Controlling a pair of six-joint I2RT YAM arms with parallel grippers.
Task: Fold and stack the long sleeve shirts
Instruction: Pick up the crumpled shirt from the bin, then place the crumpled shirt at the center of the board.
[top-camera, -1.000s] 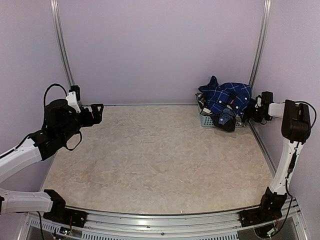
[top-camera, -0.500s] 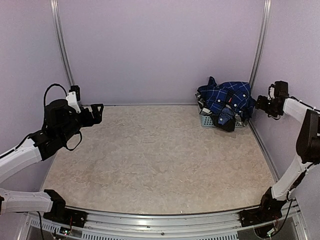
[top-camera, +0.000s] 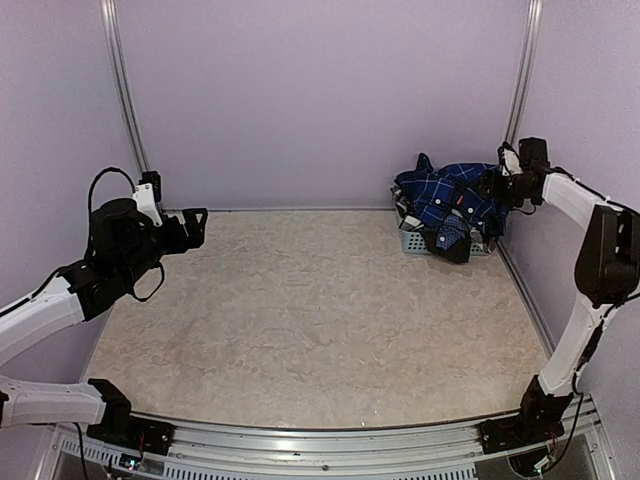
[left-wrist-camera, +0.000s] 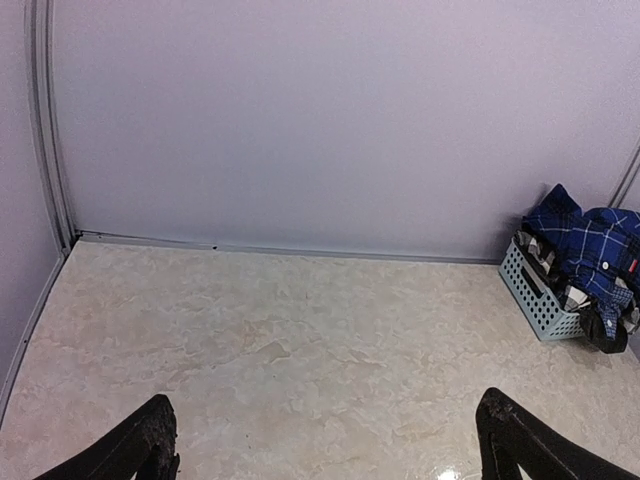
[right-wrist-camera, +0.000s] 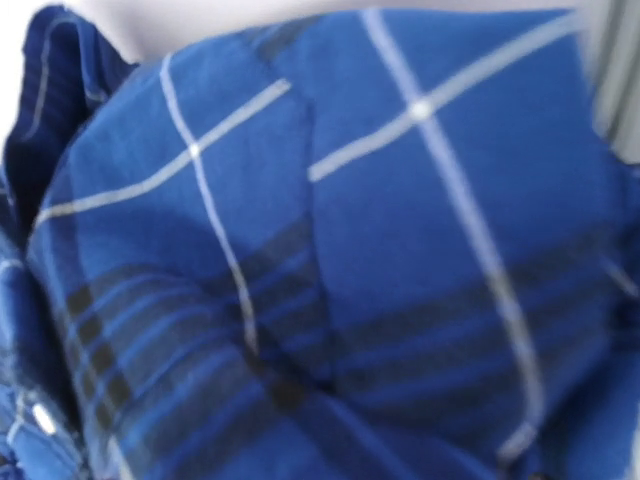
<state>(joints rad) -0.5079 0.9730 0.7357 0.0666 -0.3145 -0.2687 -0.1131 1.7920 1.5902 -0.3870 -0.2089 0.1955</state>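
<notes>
A navy blue plaid shirt (top-camera: 450, 195) with thin white grid lines lies crumpled on top of a small grey-blue mesh basket (top-camera: 412, 240) at the far right corner. It also shows in the left wrist view (left-wrist-camera: 590, 245). Black-and-white checked cloth (left-wrist-camera: 546, 264) peeks out under it. My right gripper (top-camera: 492, 185) is at the shirt's upper right edge. The right wrist view is filled with blurred navy plaid cloth (right-wrist-camera: 330, 260) and its fingers do not show. My left gripper (top-camera: 195, 225) hangs at the far left, open and empty (left-wrist-camera: 325, 405).
The beige marble-patterned table (top-camera: 300, 310) spreads between the arms. Lilac walls with metal corner rails (top-camera: 520, 90) close the back and sides. The basket sits tight in the back right corner.
My right gripper has risen from beside the basket and swung left onto the navy shirt's upper right edge. The left arm has not moved.
</notes>
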